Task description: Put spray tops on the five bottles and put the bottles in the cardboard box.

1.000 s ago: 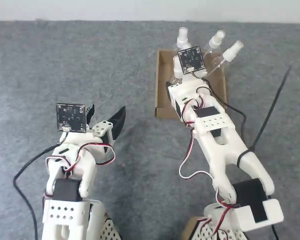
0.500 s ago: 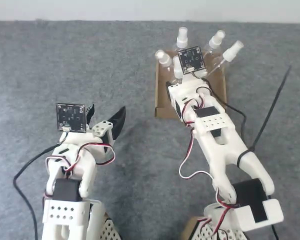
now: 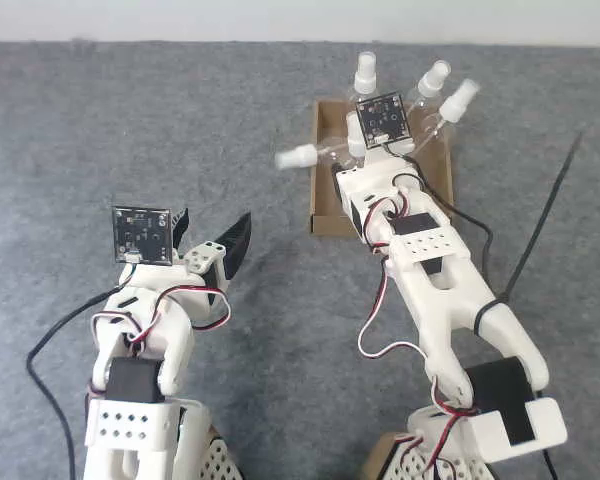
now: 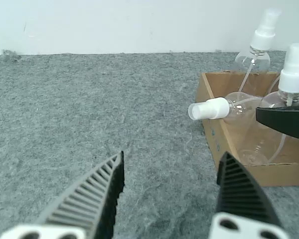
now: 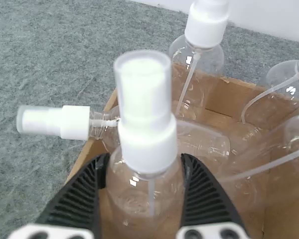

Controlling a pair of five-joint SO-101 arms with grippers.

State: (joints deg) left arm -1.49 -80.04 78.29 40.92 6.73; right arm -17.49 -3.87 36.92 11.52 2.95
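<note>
Overhead cam; wrist cams (close) share box (image 4: 269, 174).

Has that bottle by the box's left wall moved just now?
Yes. The bottle has tipped sideways; its spray top now sticks out over the cardboard box's left wall.

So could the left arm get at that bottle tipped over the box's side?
Probably yes: the tipped bottle pokes its top over the box wall toward the open left gripper, bare mat between.
</note>
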